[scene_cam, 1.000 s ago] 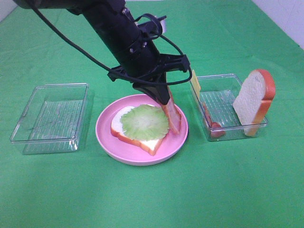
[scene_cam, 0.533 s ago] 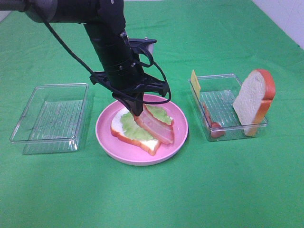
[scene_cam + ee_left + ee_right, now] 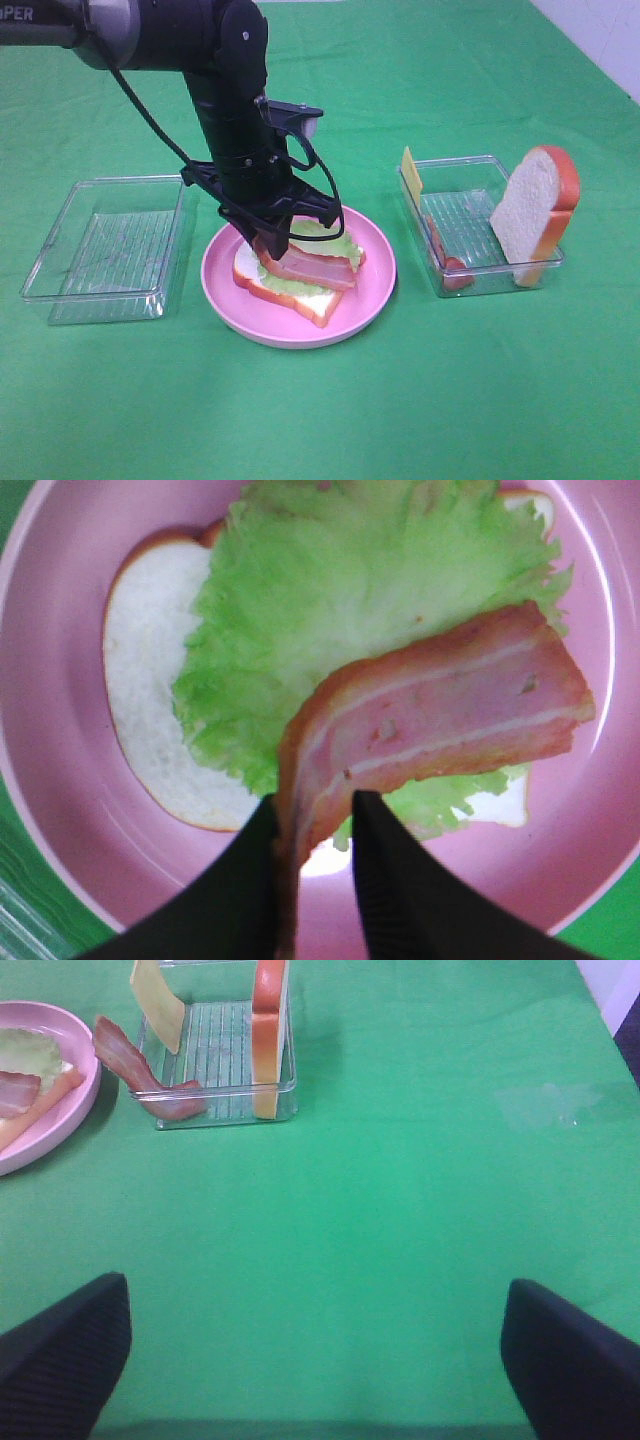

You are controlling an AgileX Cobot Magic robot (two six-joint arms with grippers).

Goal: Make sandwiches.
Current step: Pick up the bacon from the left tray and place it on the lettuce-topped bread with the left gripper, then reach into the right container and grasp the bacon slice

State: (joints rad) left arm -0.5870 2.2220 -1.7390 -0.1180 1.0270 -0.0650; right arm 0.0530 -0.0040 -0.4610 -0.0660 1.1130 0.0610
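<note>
On the pink plate (image 3: 372, 292) lies a sandwich base: a white bread slice (image 3: 292, 292) with a lettuce leaf (image 3: 330, 610) on it. A bacon strip (image 3: 450, 705) lies partly across the lettuce, its left end still raised between my left gripper's fingers. My left gripper (image 3: 268, 246) stands low over the plate's left side. In the left wrist view its fingers (image 3: 385, 880) are slightly apart around the strip's end, with a gap showing beside the bacon, so the left gripper (image 3: 315, 870) is open. My right gripper (image 3: 320, 1360) hovers wide open over bare green cloth, holding nothing.
A clear tray (image 3: 470, 165) right of the plate holds an upright bread slice (image 3: 535, 210), a yellow cheese square (image 3: 411, 175) and another bacon strip (image 3: 447, 265). An empty clear tray (image 3: 105, 245) sits left of the plate. Green cloth covers the table.
My left arm swung left over the plate and lowered most of the hanging bacon strip onto the lettuce, its left end still standing up at the fingers. Its fingers have parted a little. The right arm has not moved.
</note>
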